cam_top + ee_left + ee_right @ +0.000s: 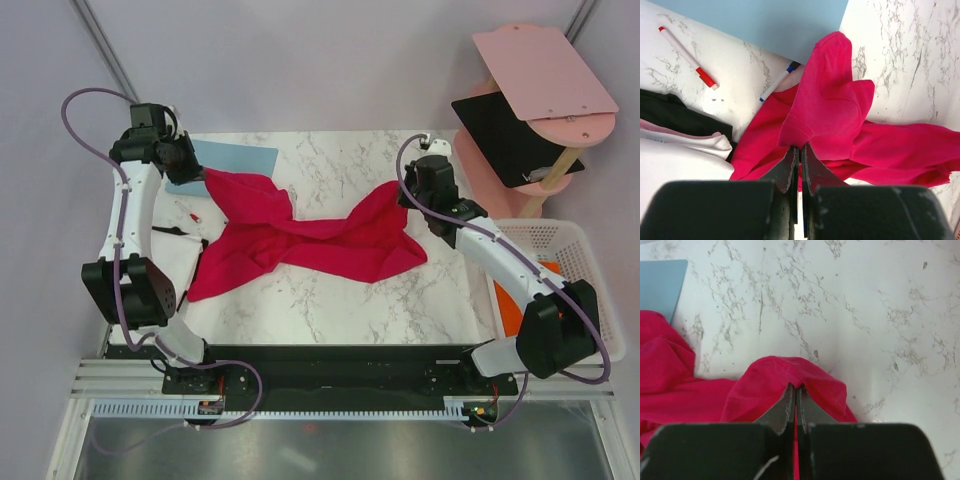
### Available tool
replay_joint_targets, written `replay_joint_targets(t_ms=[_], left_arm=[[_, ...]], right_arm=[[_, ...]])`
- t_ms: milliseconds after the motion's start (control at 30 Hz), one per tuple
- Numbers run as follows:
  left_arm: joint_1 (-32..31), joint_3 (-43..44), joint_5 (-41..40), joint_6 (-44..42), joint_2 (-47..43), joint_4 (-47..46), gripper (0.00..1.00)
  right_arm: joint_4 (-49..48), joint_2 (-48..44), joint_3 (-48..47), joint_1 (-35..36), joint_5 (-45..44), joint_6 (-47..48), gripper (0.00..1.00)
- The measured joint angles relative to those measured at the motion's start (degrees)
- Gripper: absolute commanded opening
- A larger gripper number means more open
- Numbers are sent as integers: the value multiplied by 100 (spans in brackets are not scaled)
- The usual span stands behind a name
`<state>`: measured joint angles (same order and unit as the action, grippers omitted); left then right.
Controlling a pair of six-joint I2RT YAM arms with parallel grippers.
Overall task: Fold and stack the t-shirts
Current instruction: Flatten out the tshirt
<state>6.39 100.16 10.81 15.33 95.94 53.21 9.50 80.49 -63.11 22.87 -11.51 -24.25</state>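
Crimson t-shirt (300,240), limp and light, sags mid-worktop (340,300), left gripper (799,150) at ten o'clock and right gripper (795,388) at two o'clock each clamped on its edge, likely the surest hold.

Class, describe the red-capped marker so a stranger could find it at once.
On the marble table, find the light-blue board at the far left corner. Beside it lies a white marker with red ends, alone on bare marble; its blue-tipped neighbour lies against the crimson t-shirt.

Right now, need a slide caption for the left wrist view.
Left gripper shut on a fold of crimson t-shirt; light-blue board and red marker beyond.
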Motion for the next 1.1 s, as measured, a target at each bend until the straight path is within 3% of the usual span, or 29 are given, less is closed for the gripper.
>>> replay_joint_targets(t_ms=[533, 833, 1100], left_arm=[[365, -334, 31, 66, -289, -109, 2], [361, -55, -17, 68, -1445, -201, 2], [363, 341, -22, 120, -2675, -374, 2]], right_arm=[[535, -763, 686, -129, -533, 317, 0], [916, -1123, -549, -136, -498, 927, 0], [997, -2256, -1335, -136, -273, 1327, 0]])
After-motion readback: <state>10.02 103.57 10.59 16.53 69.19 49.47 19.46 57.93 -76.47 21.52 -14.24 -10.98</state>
